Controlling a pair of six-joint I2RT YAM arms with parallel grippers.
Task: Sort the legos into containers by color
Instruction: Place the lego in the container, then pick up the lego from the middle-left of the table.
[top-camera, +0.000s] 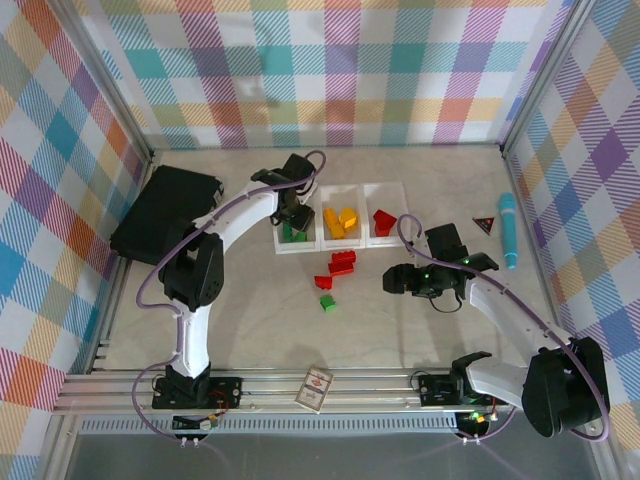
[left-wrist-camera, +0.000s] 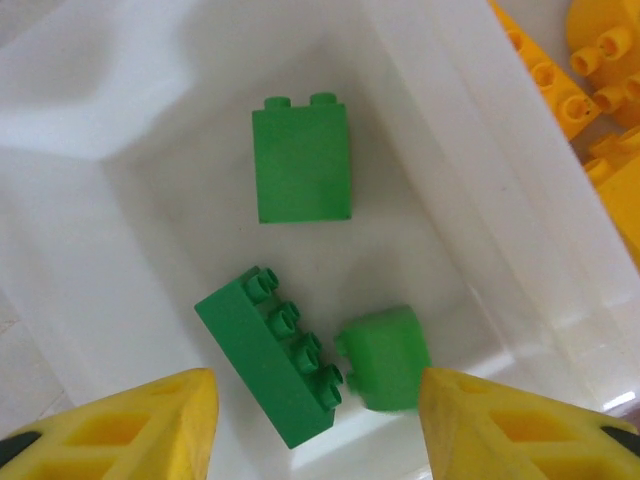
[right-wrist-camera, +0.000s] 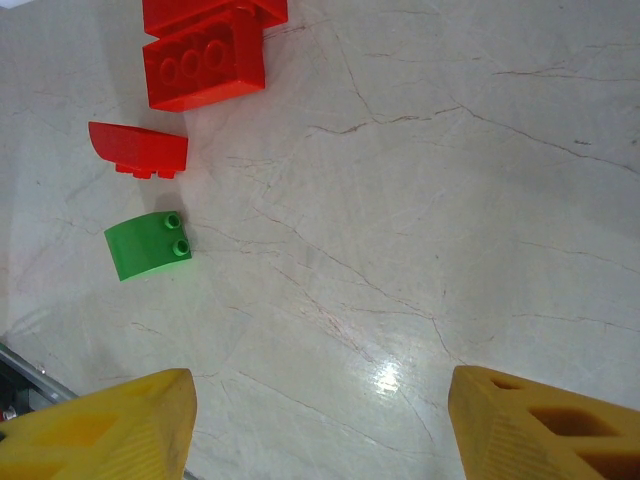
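Black box (top-camera: 165, 212), card (top-camera: 314, 388), blue tube (top-camera: 509, 230)

My yellow fingertips (left-wrist-camera: 150, 430), three green bricks (left-wrist-camera: 300, 165), their white tray (left-wrist-camera: 470, 190); elsewhere red bricks (right-wrist-camera: 205, 65) on pale, grey-veined marble tabletop (right-wrist-camera: 450, 180), plaid pastel walls (top-camera: 300, 70).

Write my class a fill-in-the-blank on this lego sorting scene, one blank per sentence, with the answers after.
1. The left gripper hangs over the left tray, whose contents are all ___.
2. The number of legos in it is ___.
3. The right gripper hangs over the table with its jaws ___.
4. One loose green lego lies on the table; the other loose legos are ___.
Missing words: green; three; open; red.
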